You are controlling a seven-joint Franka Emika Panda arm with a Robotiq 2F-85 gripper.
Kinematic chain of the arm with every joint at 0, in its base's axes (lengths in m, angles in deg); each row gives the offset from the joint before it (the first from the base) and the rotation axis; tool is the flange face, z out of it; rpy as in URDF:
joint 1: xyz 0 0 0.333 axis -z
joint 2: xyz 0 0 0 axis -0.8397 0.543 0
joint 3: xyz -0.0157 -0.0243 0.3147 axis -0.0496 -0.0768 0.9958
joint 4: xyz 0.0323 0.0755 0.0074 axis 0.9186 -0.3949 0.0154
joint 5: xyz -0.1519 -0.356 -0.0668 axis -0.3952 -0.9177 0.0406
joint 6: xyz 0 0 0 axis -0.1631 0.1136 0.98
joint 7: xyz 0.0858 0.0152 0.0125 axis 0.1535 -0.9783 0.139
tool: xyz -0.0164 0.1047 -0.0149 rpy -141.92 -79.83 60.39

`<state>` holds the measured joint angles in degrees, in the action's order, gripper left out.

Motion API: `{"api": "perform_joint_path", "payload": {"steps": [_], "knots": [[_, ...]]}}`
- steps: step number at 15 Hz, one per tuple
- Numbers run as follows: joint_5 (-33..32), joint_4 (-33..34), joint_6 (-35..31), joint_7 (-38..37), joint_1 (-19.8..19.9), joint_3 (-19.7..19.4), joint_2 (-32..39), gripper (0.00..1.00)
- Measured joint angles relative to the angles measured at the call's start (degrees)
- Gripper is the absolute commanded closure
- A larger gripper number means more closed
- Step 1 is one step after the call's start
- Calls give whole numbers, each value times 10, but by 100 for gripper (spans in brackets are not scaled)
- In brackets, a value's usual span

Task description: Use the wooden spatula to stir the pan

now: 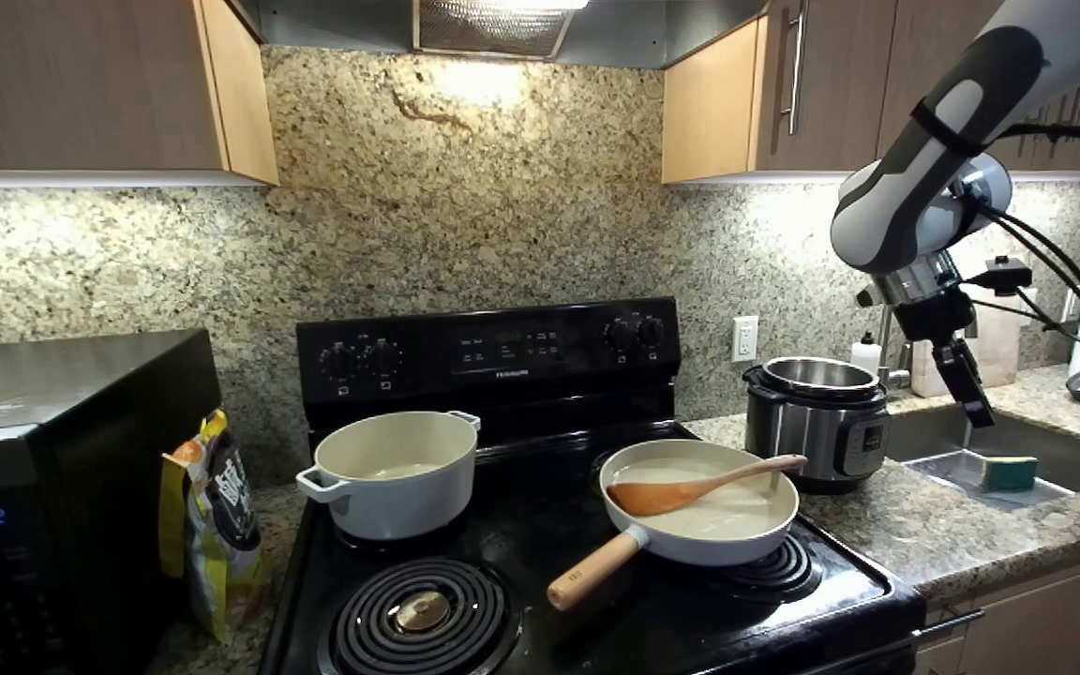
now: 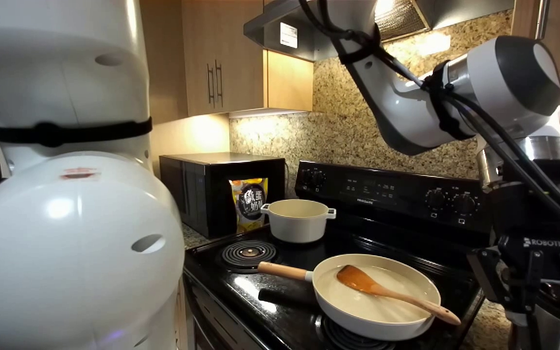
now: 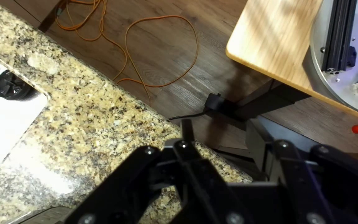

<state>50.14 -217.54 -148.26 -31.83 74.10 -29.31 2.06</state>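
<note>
Slim orange-brown wooden spatula point(image 1: 685, 491): lying in the shallow round cream-white pan point(image 1: 713, 551).
Long axis: we see its handle crossing the rim toward the round black-and-steel cooker point(image 1: 788, 436).
Black two-fingered hand point(image 3: 221, 134): fingers partway spread, holding nothing.

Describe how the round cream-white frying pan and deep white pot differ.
The frying pan has one long wooden handle; the pot, two side handles. An orange-brown wooden spatula slants out of the pan; none shows in the pot. Both stand lidless on the black stove.
</note>
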Motion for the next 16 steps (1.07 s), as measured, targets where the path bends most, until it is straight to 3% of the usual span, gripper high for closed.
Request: {"api": "perform_joint_path", "payload": {"steps": [1,2,3,7,11,16], "knots": [[0,0,0,0,0,0,0,51],[0,0,0,0,0,0,0,26],[0,0,0,0,0,0,0,25],[0,0,0,0,0,0,0,2],[12,-1,-8,-8,-1,5,0,0],[83,-29,-102,-65,-18,25,-3,0]]}}
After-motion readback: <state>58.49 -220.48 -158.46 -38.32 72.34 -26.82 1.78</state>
